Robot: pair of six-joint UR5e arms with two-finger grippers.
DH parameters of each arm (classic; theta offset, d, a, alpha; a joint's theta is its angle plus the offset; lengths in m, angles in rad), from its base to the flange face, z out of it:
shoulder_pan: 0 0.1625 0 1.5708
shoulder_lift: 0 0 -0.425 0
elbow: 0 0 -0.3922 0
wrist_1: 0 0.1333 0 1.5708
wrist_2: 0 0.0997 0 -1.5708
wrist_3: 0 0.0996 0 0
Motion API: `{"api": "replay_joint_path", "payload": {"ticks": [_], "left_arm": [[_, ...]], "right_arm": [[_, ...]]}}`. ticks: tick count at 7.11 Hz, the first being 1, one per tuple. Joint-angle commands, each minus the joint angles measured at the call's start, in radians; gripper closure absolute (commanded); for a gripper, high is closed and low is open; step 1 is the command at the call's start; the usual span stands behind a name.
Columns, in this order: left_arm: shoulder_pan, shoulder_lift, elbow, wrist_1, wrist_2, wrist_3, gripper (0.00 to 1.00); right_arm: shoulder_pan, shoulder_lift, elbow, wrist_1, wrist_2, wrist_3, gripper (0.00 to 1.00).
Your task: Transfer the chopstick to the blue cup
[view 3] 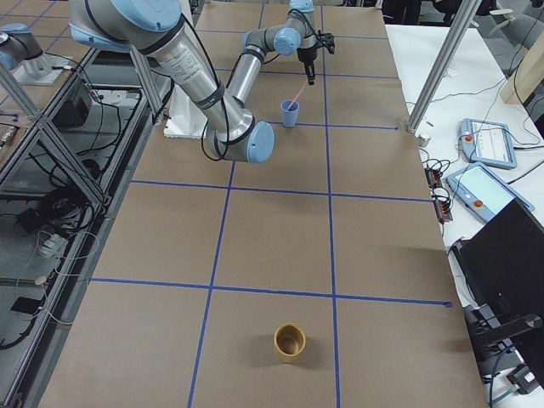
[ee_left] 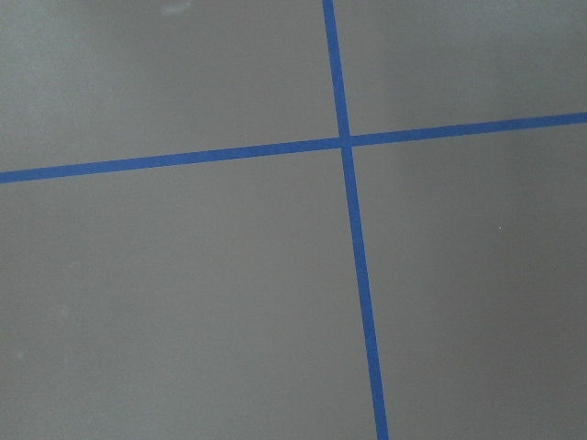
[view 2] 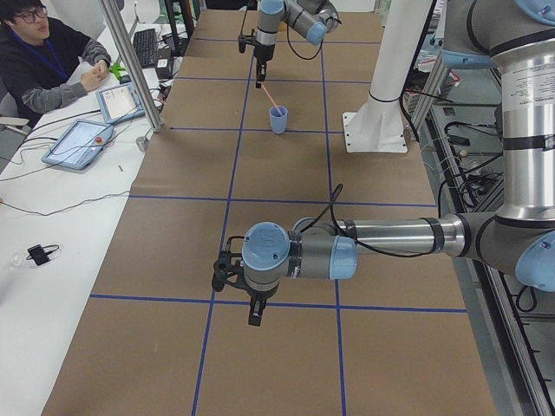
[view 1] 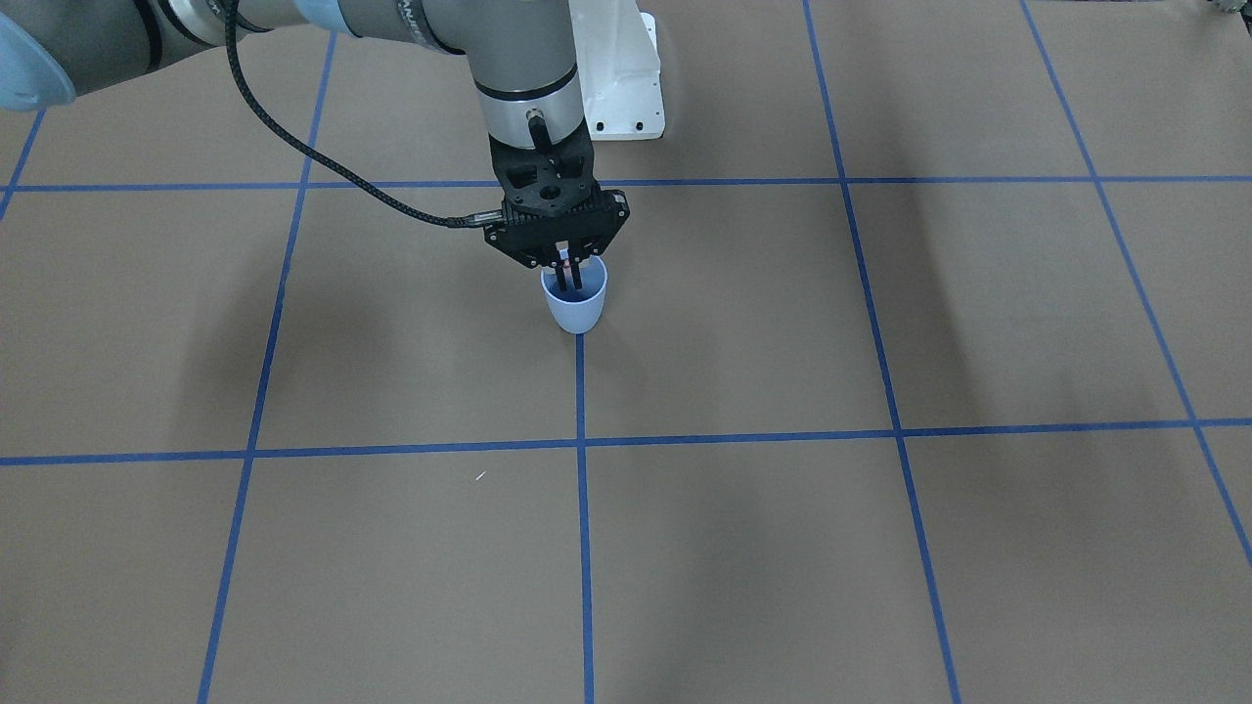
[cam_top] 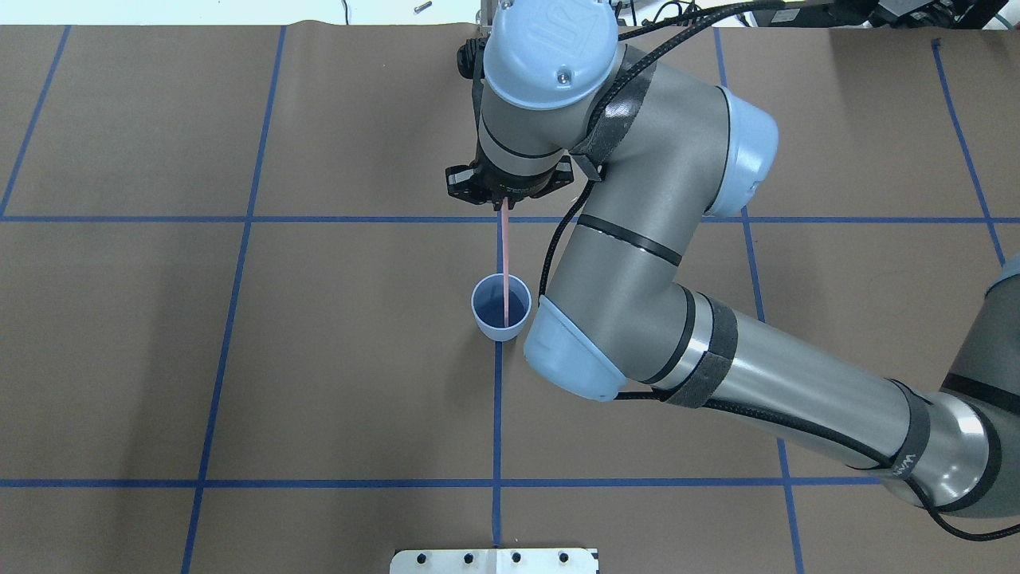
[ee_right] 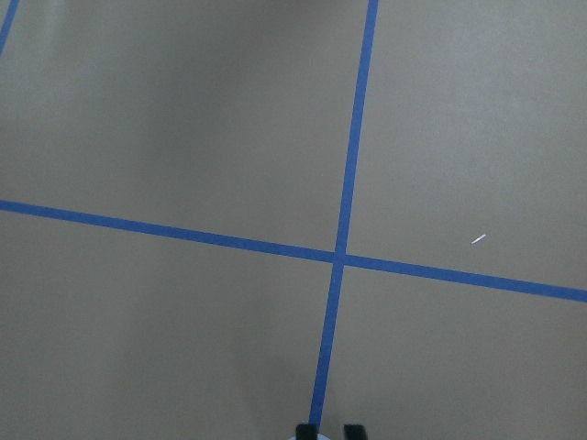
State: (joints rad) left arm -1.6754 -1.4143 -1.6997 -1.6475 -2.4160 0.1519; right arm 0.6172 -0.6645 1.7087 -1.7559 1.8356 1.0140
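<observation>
The right gripper (view 1: 568, 285) hangs above the blue cup (view 1: 575, 311) and a little beyond it. Its fingers are nearly together and pinch the top of the chopstick (cam_top: 505, 255). The stick slants down from there, with its lower end inside the cup. The joint cap (cam_top: 550, 48) beyond the cup bears a faint mark, seemingly "UR". The left gripper (view 2: 253, 314) is well away from the cup, and I cannot tell how far it is open.

2 cups (view 3: 290, 116) (view 3: 289, 343), 1 chopstick (cam_top: 506, 255)
</observation>
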Motion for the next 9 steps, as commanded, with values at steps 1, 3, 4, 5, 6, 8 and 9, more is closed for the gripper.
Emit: {"api": "replay_joint_path", "payload": {"ticks": [1,3,4,5,6,8,9], "left_arm": [[0.000,0.002,0.000,0.000,0.000,0.000,0.01],[-0.001,0.002,0.000,0.000,0.000,0.000,0.01],[0.000,0.002,0.000,0.000,-0.002,0.000,0.01],[0.000,0.002,-0.001,0.000,0.000,0.000,0.01],[0.000,0.002,-0.003,0.002,-0.002,0.000,0.01],[-0.001,0.009,-0.009,0.003,-0.003,0.000,0.01],[0.000,0.015,-0.017,0.005,-0.009,-0.006,0.01]], "right_arm": [[-0.011,-0.006,-0.003,0.001,-0.021,0.000,0.35],[-0.011,0.000,0.006,0.001,-0.021,0.049,0.00],[0.002,0.002,0.026,-0.005,-0.012,0.048,0.00],[0.051,0.002,0.032,-0.010,0.052,0.048,0.00],[0.137,-0.013,0.031,-0.011,0.159,0.032,0.00],[0.284,-0.128,0.020,-0.008,0.214,-0.167,0.00],[0.352,-0.186,-0.004,-0.004,0.229,-0.310,0.00]]}}
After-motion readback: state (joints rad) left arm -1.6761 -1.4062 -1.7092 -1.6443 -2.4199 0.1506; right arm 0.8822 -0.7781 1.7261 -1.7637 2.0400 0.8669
